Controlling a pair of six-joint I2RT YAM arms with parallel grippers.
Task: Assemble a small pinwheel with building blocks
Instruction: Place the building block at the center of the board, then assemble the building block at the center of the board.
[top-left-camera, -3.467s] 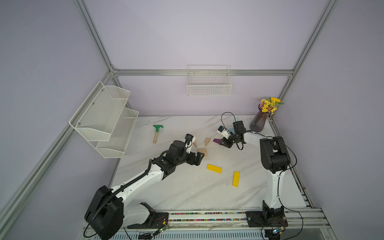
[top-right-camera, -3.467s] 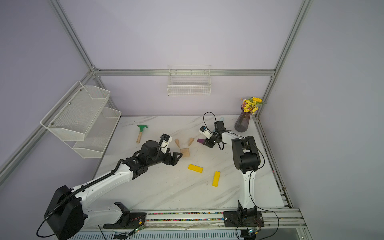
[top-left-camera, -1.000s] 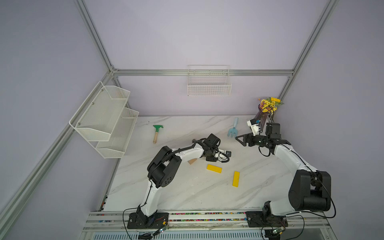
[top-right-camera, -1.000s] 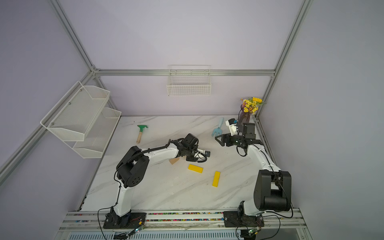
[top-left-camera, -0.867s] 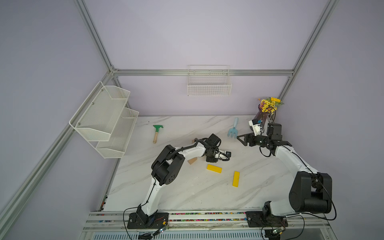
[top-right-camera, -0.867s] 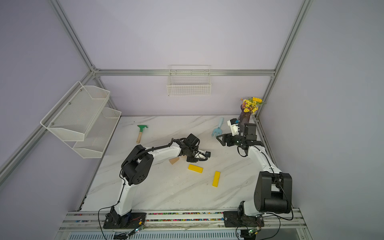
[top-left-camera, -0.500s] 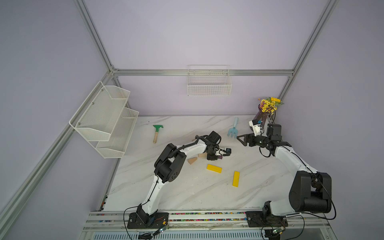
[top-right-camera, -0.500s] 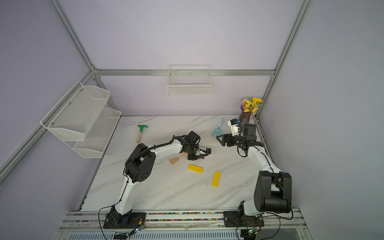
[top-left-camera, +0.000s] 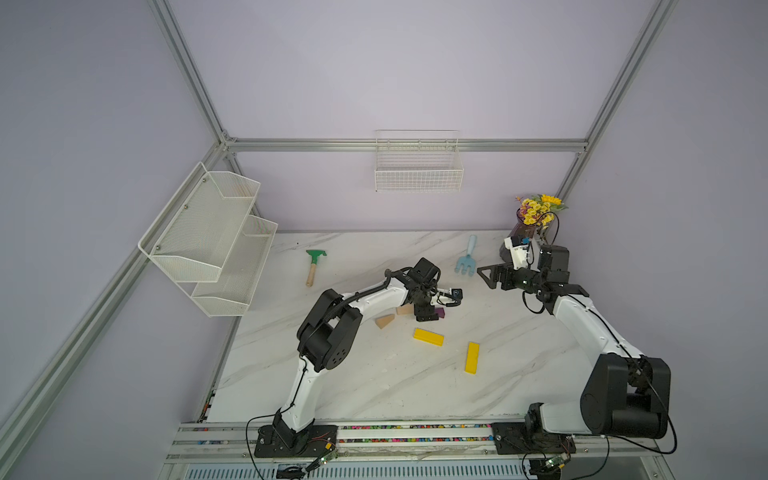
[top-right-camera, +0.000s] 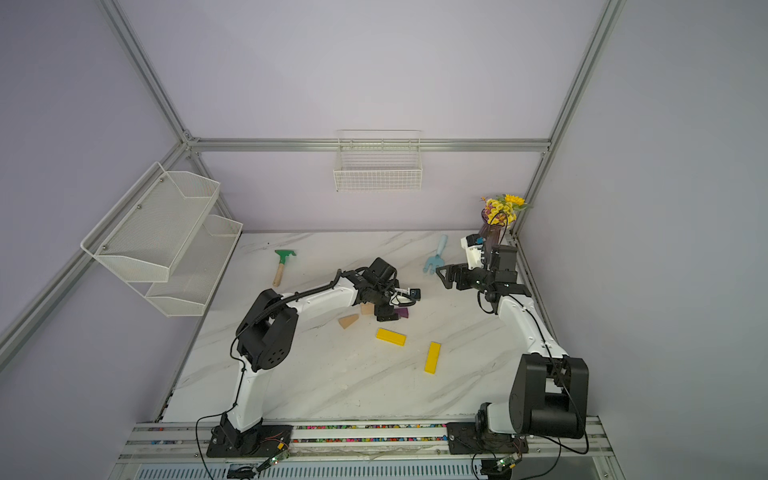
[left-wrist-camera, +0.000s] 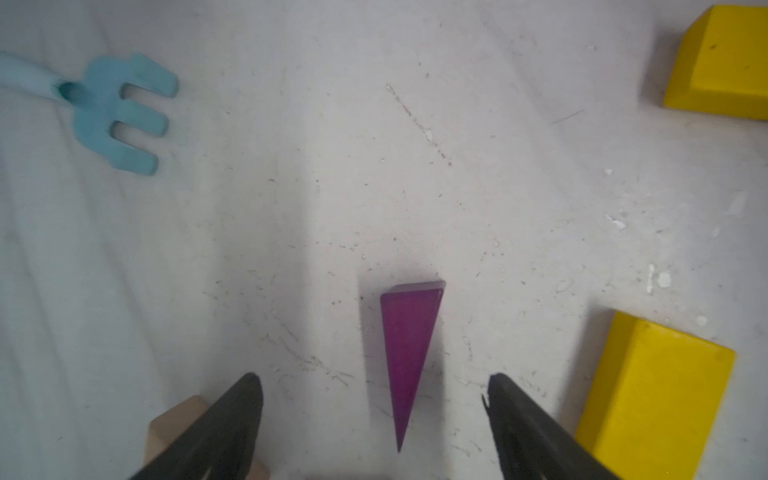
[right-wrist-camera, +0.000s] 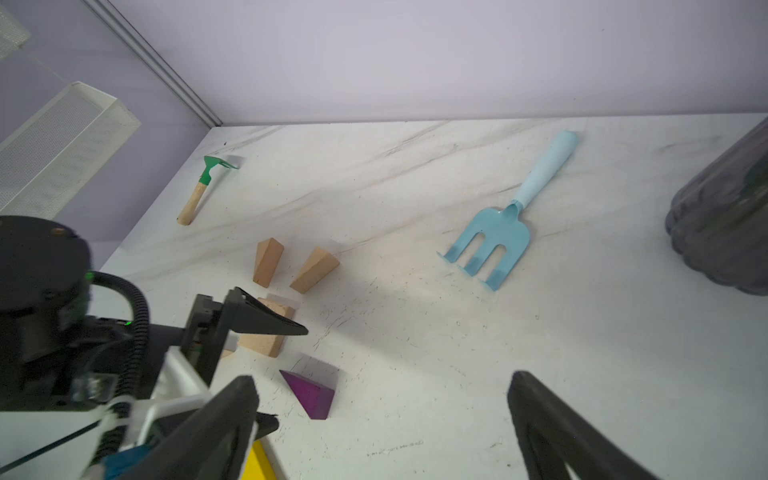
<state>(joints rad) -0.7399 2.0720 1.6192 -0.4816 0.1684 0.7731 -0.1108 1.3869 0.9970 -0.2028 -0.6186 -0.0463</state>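
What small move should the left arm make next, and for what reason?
Probably lift the left gripper straight up. Its jaws stand open, and the purple wedge lies on the table between them, touching neither, so rising clear should leave it in place.

table (top-left-camera: 374, 386) | purple wedge (left-wrist-camera: 409, 349) | wood wedges (right-wrist-camera: 268, 262) | yellow bars (top-left-camera: 428, 336) | rake (top-left-camera: 313, 266) | fork (top-left-camera: 466, 259) | vase (right-wrist-camera: 723, 232)

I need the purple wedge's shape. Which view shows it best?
The left wrist view: the purple wedge lies whole and close by the left pincer. The right wrist view shows it smaller; in both top views that pincer hides part of it.
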